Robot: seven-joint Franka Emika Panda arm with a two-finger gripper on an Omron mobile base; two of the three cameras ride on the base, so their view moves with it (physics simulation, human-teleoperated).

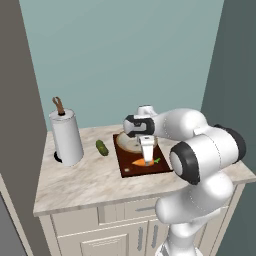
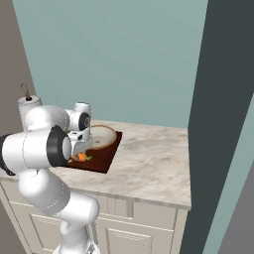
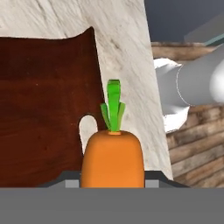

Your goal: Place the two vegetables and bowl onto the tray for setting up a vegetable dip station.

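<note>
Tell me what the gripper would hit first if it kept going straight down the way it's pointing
Most likely the tray. The gripper points down with the carrot between its fingers, at or just above the board, though the exact gap is hard to judge.

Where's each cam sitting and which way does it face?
Left base view: behind-left of arm, looking forward-down at counter, cucumber, paper towel roll; arm rises lower right.
Right base view: behind-right, same counter; arm lower left.
Hand view: on the hand, looking along gripper at carrot over tray.
Shared: both base views show tray, bowl, carrot.
</note>
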